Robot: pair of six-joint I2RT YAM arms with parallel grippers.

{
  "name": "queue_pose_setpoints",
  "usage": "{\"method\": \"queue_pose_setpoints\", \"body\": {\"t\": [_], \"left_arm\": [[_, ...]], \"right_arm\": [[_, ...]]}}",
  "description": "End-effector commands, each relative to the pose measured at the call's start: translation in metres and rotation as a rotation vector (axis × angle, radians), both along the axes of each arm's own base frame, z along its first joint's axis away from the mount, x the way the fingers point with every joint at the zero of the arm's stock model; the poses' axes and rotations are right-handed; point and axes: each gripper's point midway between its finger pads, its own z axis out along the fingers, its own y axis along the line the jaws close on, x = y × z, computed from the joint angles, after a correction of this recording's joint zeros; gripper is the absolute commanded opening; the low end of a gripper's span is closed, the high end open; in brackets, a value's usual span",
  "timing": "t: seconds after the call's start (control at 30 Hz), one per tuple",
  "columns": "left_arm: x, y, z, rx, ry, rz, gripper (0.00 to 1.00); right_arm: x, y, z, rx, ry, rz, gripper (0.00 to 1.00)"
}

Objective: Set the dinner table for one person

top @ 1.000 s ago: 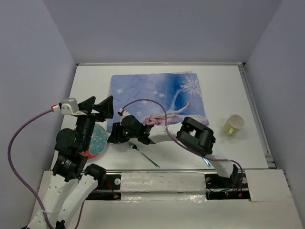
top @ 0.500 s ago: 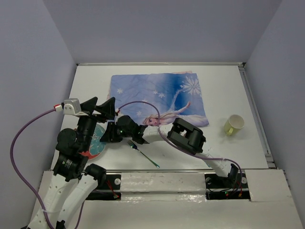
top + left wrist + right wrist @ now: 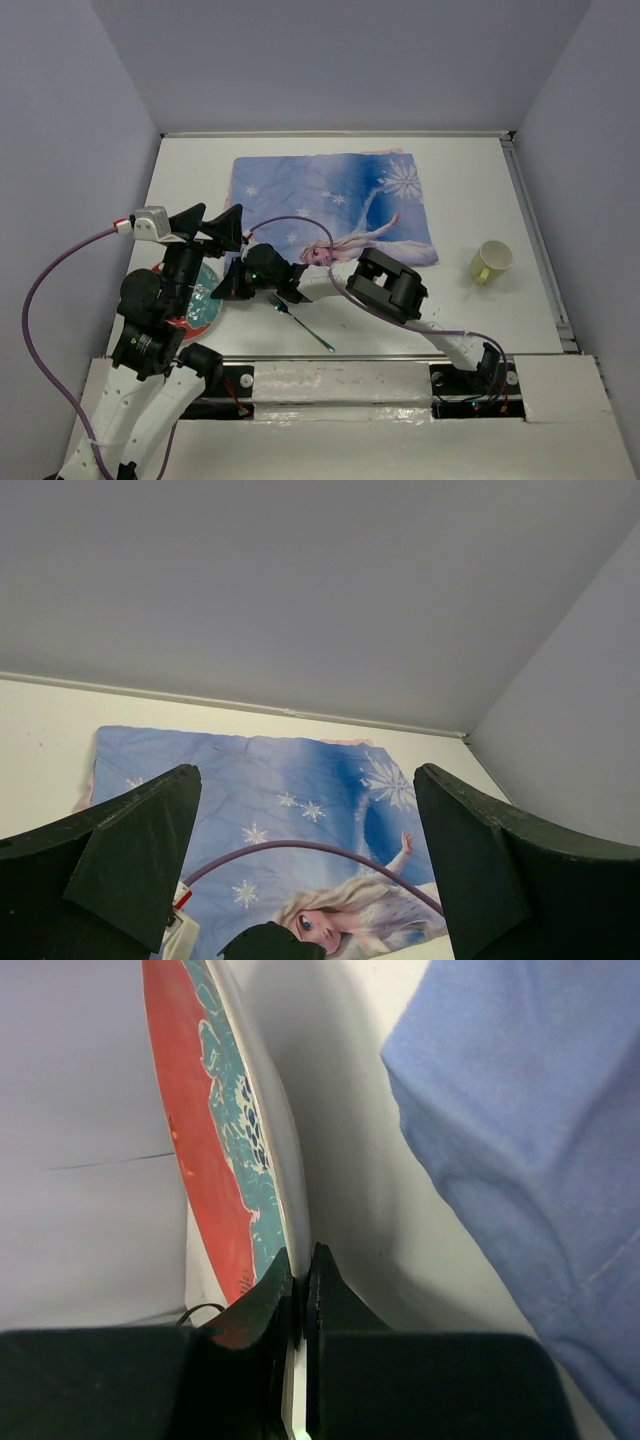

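At the left near side of the dinner table point(image 3: 470, 190), our right gripper point(image 3: 300, 1260) is clamped on the rim of the red and teal plate point(image 3: 230, 1150), just beside the blue placemat point(image 3: 330, 205). Our left gripper point(image 3: 208, 225) hangs above, jaws wide apart and holding nothing. We see a fork point(image 3: 300, 320) near the front edge and a yellow cup point(image 3: 490, 262) well to the right.

White matte table point(image 3: 470, 180), lavender walls on three sides. Blue snowflake placemat point(image 3: 330, 200) lies at centre toward far edge, slightly rumpled. Fork point(image 3: 300, 322) on bare surface near placemat's near edge, diagonal, tines far-left. Yellow-green cup point(image 3: 490, 261) upright at right, apart from placemat. Red-and-teal plate point(image 3: 206, 297) near left, beside placemat corner, partly hidden; cannot tell if flat.
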Motion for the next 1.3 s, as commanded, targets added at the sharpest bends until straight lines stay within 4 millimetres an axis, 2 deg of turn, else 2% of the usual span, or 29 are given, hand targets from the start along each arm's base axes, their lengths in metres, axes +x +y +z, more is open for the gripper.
{"method": "queue_pose_setpoints", "body": {"t": [0.0,0.03,0.1,0.13,0.17,0.2,0.27,0.3,0.33,0.37,0.4,0.5,0.53,0.6,0.67,0.7,0.73,0.77,0.8,0.83,0.87,1.03,1.17,1.27], "left_arm": [[-0.002,0.002,0.011,0.0,-0.054,0.003,0.99],[-0.003,0.002,0.012,0.001,-0.058,0.006,0.99],[-0.004,0.008,0.015,0.001,-0.065,0.032,0.99],[-0.007,0.013,0.019,-0.005,-0.078,0.05,0.99],[-0.009,0.021,0.022,-0.017,-0.085,0.087,0.99],[-0.012,0.026,0.024,-0.021,-0.094,0.107,0.99],[-0.016,0.04,0.03,-0.038,-0.104,0.171,0.99],[-0.019,0.047,0.032,-0.045,-0.113,0.196,0.99],[-0.02,0.052,0.032,-0.054,-0.112,0.221,0.99],[-0.021,0.053,0.034,-0.054,-0.116,0.225,0.99],[-0.025,0.056,0.04,-0.061,-0.125,0.231,0.99],[-0.024,0.059,0.041,-0.067,-0.125,0.249,0.99],[-0.023,0.058,0.039,-0.065,-0.121,0.249,0.99],[-0.018,0.055,0.033,-0.05,-0.103,0.242,0.99],[-0.015,0.053,0.028,-0.046,-0.091,0.238,0.99],[-0.014,0.052,0.026,-0.043,-0.087,0.235,0.99],[-0.013,0.051,0.024,-0.041,-0.082,0.233,0.99],[-0.012,0.048,0.023,-0.036,-0.079,0.22,0.99],[-0.009,0.045,0.019,-0.028,-0.067,0.209,0.99],[-0.007,0.041,0.017,-0.023,-0.059,0.196,0.99],[-0.003,0.037,0.014,-0.014,-0.049,0.178,0.99],[0.003,0.025,0.008,0.006,-0.023,0.13,0.99],[0.005,0.024,0.005,0.011,-0.015,0.129,0.99],[0.006,0.023,0.004,0.014,-0.01,0.125,0.99]], "right_arm": [[-0.003,-0.007,0.01,0.018,-0.08,0.006,0.0],[-0.002,-0.009,0.017,0.032,-0.097,-0.002,0.0],[0.001,-0.012,0.045,0.063,-0.145,-0.019,0.0],[0.001,-0.017,0.046,0.053,-0.175,-0.015,0.0],[0.001,-0.019,0.057,0.064,-0.198,-0.016,0.0],[0.002,-0.022,0.082,0.094,-0.228,-0.026,0.0],[0.014,-0.036,0.094,0.088,-0.249,-0.059,0.0],[0.018,-0.043,0.123,0.14,-0.273,-0.07,0.0],[0.027,-0.051,0.134,0.166,-0.279,-0.091,0.0],[0.03,-0.058,0.142,0.183,-0.295,-0.099,0.0],[0.031,-0.064,0.168,0.219,-0.325,-0.096,0.0],[0.044,-0.082,0.198,0.273,-0.352,-0.095,0.0],[0.046,-0.09,0.216,0.307,-0.351,-0.097,0.0],[0.064,-0.112,0.229,0.363,-0.345,-0.105,0.0],[0.075,-0.132,0.25,0.445,-0.327,-0.122,0.0],[0.084,-0.143,0.25,0.451,-0.32,-0.146,0.0],[0.106,-0.164,0.24,0.432,-0.304,-0.201,0.0],[0.115,-0.177,0.245,0.432,-0.315,-0.231,0.0],[0.127,-0.189,0.24,0.416,-0.315,-0.277,0.0],[0.138,-0.202,0.234,0.4,-0.312,-0.312,0.0],[0.156,-0.224,0.223,0.366,-0.306,-0.364,0.0],[0.211,-0.278,0.186,0.202,-0.321,-0.512,0.0],[0.233,-0.305,0.167,0.149,-0.299,-0.573,0.0],[0.237,-0.314,0.158,0.135,-0.28,-0.583,0.0]]}}
